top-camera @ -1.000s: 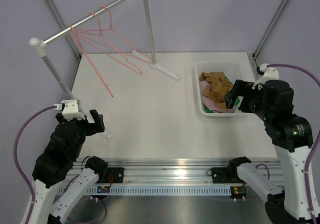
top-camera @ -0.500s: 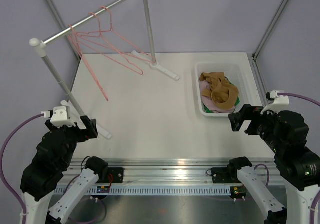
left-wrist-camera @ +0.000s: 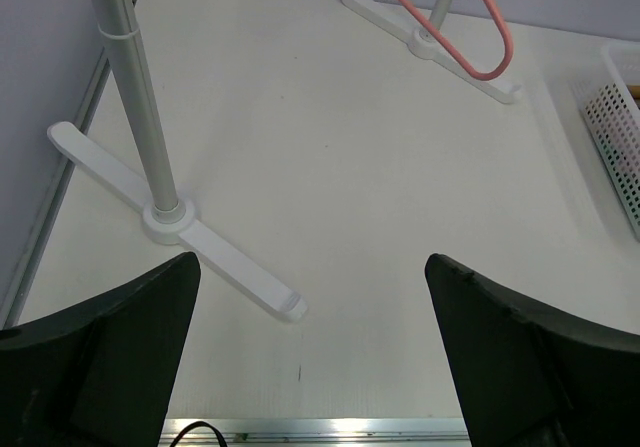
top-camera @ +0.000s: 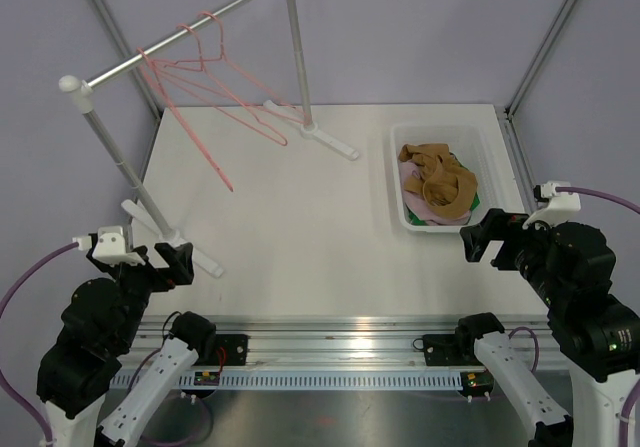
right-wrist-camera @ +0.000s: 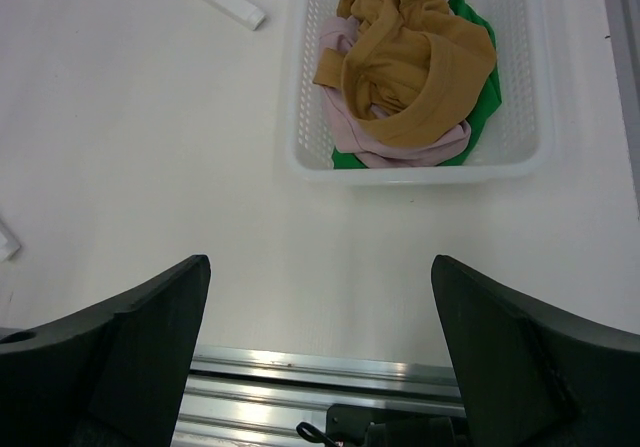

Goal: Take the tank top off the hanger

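Pink wire hangers [top-camera: 222, 172] hang bare on the rack's rail [top-camera: 180, 37] at the back left; one hanger's end shows in the left wrist view [left-wrist-camera: 487, 73]. A tan tank top [top-camera: 435, 182] lies crumpled in the white basket [top-camera: 440, 129] on top of a pink garment [right-wrist-camera: 345, 117] and a green garment [right-wrist-camera: 480, 107]; it also shows in the right wrist view [right-wrist-camera: 420, 67]. My left gripper [top-camera: 170, 262] is open and empty near the rack's front foot [left-wrist-camera: 230, 267]. My right gripper [top-camera: 480, 242] is open and empty, in front of the basket [right-wrist-camera: 420, 172].
The rack's front pole [top-camera: 120, 162] stands close to my left gripper, and it shows in the left wrist view [left-wrist-camera: 135, 97]. The rear pole [top-camera: 297, 57] stands at the back centre. The metal rail of the table's near edge [right-wrist-camera: 320, 367] lies below my right gripper.
My right arm drew back slightly from the basket, then stayed still. My left arm drew back towards the near left corner. The hangers swing slightly.
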Robot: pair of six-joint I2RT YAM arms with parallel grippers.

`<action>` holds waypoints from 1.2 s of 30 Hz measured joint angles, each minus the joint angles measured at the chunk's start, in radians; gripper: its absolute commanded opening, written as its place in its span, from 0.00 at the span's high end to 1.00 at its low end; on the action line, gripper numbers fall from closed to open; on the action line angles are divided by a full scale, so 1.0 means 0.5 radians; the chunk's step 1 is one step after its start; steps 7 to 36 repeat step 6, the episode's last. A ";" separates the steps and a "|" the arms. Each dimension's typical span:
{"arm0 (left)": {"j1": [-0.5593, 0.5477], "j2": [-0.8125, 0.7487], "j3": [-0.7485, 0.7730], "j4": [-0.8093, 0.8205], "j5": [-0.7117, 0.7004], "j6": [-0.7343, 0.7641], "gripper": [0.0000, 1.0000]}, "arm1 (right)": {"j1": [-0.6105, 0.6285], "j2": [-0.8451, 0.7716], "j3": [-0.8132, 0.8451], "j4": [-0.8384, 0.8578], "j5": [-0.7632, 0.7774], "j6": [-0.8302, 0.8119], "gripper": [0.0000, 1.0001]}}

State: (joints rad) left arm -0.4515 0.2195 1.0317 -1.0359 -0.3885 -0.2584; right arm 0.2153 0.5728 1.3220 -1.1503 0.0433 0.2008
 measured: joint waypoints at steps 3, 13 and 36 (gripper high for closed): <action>0.000 0.000 -0.001 0.004 0.006 0.000 0.01 | 0.000 0.000 0.000 0.001 0.002 -0.001 0.00; 0.000 0.000 -0.001 0.013 0.008 0.001 0.01 | 0.000 0.005 -0.002 0.002 0.003 -0.001 0.00; 0.000 0.000 -0.001 0.013 0.008 0.001 0.01 | 0.000 0.005 -0.002 0.002 0.003 -0.001 0.00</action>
